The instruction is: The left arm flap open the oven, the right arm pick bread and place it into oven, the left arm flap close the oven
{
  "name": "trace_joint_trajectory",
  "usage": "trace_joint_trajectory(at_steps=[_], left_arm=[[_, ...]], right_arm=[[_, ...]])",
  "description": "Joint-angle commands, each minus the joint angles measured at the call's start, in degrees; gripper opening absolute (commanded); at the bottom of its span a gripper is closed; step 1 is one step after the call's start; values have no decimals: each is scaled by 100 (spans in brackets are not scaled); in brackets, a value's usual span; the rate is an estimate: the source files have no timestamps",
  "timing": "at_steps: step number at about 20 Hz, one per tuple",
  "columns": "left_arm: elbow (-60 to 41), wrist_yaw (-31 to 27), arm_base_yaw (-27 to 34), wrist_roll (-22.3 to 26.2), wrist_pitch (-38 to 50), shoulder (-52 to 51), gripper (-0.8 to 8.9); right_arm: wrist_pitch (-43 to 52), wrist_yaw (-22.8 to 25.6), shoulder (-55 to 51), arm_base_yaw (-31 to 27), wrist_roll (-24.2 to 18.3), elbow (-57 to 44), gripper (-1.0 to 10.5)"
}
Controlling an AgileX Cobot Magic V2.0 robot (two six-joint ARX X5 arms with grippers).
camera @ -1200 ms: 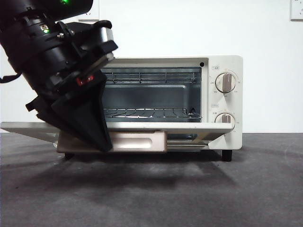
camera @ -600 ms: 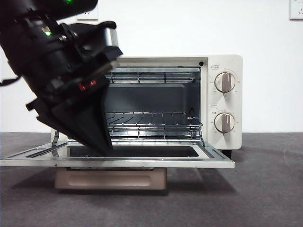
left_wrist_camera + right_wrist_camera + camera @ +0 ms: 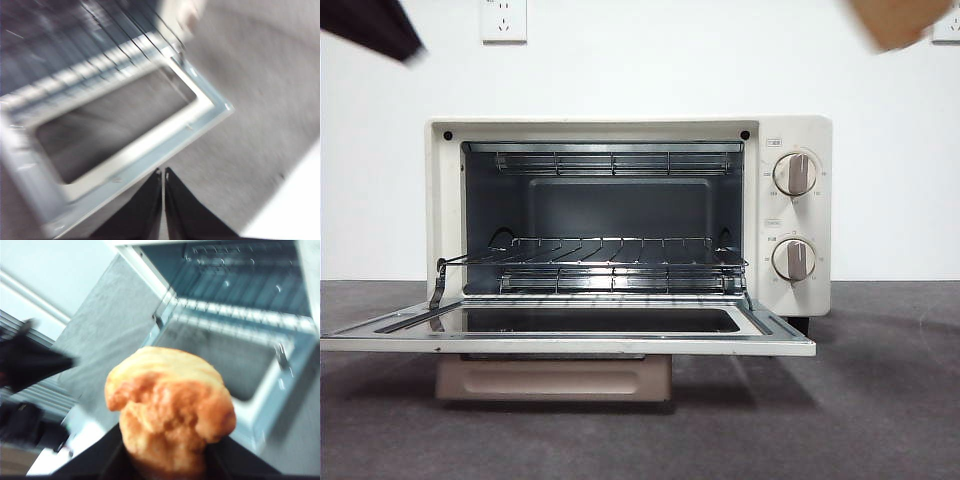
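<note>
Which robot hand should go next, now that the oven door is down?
The right hand. It already holds the bread up above the open oven, whose door lies flat. The left hand is pinched shut and holds nothing.

My left gripper hangs in the air with its two black jaws pressed together, nothing between them. My right gripper is raised high, its jaws clamped on the bread.
</note>
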Motion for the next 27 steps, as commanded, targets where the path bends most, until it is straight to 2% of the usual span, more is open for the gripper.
trace_joint_trajectory(at_steps=[1,6,10,14,20,23,27], left_arm=[[249,-282,-46,-240,-271,-468,17],[804,-918,-44,-544,-1311,-1088,17],[1043,-935,-44,-660,-1725,-1147,17],[1069,-935,-44,-695,-1947,-1147,17],[1069,-933,-44,-973,-2072,-1147,17],[1069,-929,-44,-994,-2072,-1147,17],[1069,-929,-44,-994,-2072,-1147,17]], right_arm=[[704,483,518,411,284,26,130],[2063,1283,1869,1047,313,26,130],[3252,1381,2896,1154,444,26,130],[3971,1475,3504,1154,654,26,130],[4920,2127,4162,1154,1005,28,130],[5281,2446,4485,1154,1351,31,130],[5823,2691,4706,1154,1528,31,130]])
